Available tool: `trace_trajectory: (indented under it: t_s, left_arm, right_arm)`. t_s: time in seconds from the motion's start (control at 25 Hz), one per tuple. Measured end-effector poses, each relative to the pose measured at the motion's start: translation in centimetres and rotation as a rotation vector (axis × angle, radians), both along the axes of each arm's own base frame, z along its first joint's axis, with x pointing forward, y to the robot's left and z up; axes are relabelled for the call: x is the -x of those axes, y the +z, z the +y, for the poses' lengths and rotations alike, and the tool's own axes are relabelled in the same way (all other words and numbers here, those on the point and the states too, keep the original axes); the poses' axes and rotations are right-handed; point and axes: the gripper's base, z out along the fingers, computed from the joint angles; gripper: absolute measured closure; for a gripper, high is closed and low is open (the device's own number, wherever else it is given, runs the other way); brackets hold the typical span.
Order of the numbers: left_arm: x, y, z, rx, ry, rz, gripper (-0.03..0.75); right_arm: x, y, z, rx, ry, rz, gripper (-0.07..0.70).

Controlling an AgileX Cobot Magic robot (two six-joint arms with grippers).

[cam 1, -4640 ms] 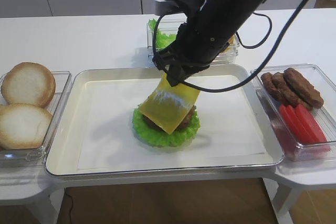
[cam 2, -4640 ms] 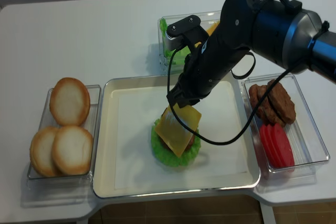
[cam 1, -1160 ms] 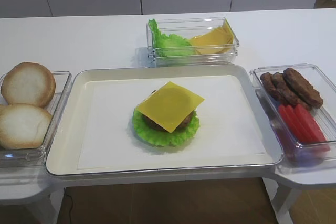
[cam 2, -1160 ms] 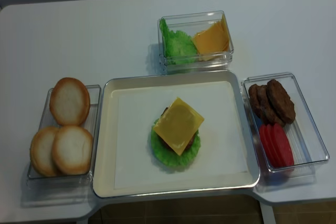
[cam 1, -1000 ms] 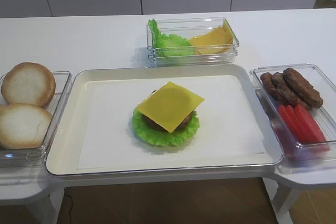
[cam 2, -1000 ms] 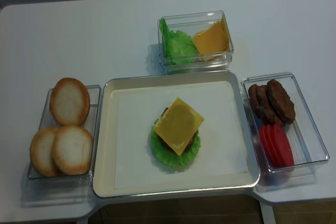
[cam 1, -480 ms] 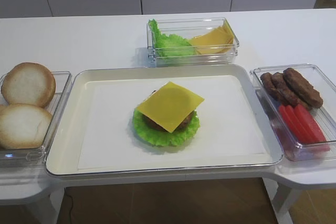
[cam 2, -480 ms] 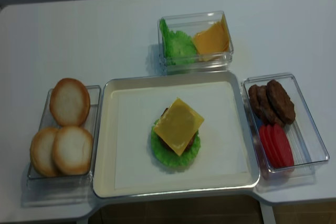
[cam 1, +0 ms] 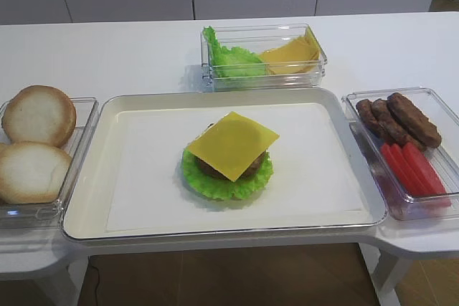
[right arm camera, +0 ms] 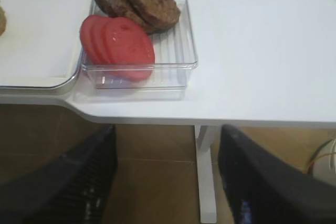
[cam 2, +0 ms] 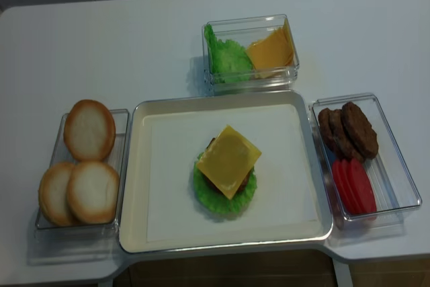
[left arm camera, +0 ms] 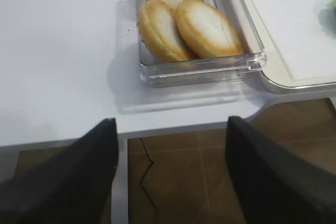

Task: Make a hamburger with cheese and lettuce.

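Note:
The cheese lies flat on the hamburger patty, which rests on the lettuce in the middle of the white tray. The stack also shows in the realsense view: cheese, lettuce. Neither gripper shows in the exterior views. In the right wrist view my right gripper is open and empty, off the table's front edge over the floor. In the left wrist view my left gripper is open and empty, also off the front edge.
A clear box of bread buns stands left of the tray. A box with lettuce leaves and cheese slices stands behind it. A box with brown patties and red tomato slices stands on the right.
Earlier my right arm held the cheese tilted over the patty. It let go and withdrew out of the exterior views; the cheese now lies flat. Nothing on the table moved in the last second.

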Motion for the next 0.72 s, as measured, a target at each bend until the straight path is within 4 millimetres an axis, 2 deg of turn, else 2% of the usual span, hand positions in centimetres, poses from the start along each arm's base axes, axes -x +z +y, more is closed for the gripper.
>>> trace_trajectory:
  t_s: [0.12, 0.72]
  left_arm:
    - [0.00, 0.00, 0.00, 0.000, 0.000, 0.000, 0.246]
    - [0.00, 0.00, 0.00, 0.000, 0.000, 0.000, 0.246]
  right_arm:
    - [-0.32, -0.52, -0.06, 0.007, -0.005, 0.009, 0.171]
    - [-0.34, -0.51, 0.29, -0.031, 0.015, 0.007, 0.171]
